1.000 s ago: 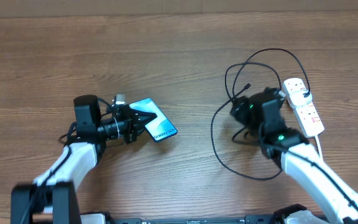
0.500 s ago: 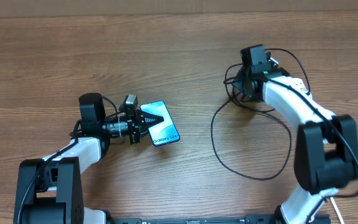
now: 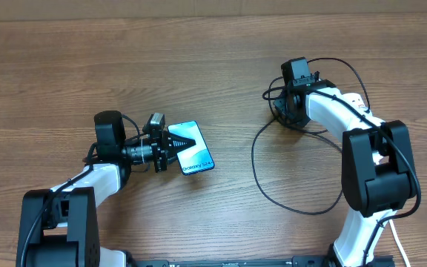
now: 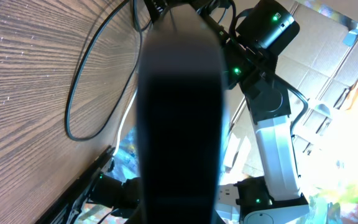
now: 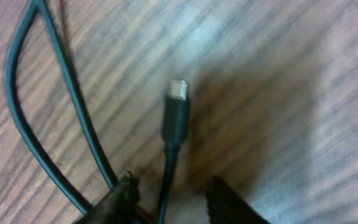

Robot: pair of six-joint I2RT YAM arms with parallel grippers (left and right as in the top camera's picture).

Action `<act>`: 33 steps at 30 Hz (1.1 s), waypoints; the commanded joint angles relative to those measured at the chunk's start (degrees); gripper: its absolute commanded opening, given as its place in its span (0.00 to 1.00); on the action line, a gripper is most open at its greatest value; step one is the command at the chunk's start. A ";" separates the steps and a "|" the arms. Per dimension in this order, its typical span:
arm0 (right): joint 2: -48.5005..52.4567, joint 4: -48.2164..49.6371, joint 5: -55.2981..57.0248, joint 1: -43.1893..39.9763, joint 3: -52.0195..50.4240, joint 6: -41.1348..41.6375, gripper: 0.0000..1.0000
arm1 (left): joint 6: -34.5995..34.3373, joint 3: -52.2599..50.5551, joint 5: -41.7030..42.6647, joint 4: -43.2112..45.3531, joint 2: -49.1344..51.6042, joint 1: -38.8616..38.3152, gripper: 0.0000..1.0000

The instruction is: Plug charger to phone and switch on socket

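Note:
The phone (image 3: 196,154), with a light blue screen, lies left of centre in the overhead view. My left gripper (image 3: 175,141) is shut on its left edge. In the left wrist view the phone (image 4: 179,112) is a dark blurred slab between the jaws. The charger, a thin black cable (image 3: 254,159), loops across the right half of the table. My right gripper (image 3: 288,111) is low over its far coil. In the right wrist view its fingers (image 5: 169,186) are open on either side of the cable, just behind the connector tip (image 5: 176,112), which lies on the wood. My right arm hides the socket.
The table is bare brown wood (image 3: 124,67). The cable loop (image 4: 79,93) and my right arm (image 4: 266,68) show beyond the phone in the left wrist view. A second strand of cable (image 5: 36,124) curves past the left finger in the right wrist view.
My right arm has moved slightly farther away and lower over the far cable coil and now covers the socket. My left gripper has shifted the phone slightly right and nearer.

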 commanded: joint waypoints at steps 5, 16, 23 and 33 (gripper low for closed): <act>2.34 -0.96 -1.92 0.72 -0.04 2.69 0.17 | -0.52 0.66 2.29 0.44 -0.02 -0.39 0.04; 1.03 -0.96 -2.47 0.52 3.30 -10.25 0.04 | 0.76 0.66 2.45 3.37 -0.02 -0.39 0.04; -9.07 -14.49 -16.22 -0.90 16.02 -25.70 0.04 | 0.28 6.40 7.04 9.53 0.22 -0.37 0.04; -22.86 -41.33 -38.07 -0.42 17.33 -42.53 0.04 | 1.42 18.45 11.45 12.04 4.42 -0.37 0.04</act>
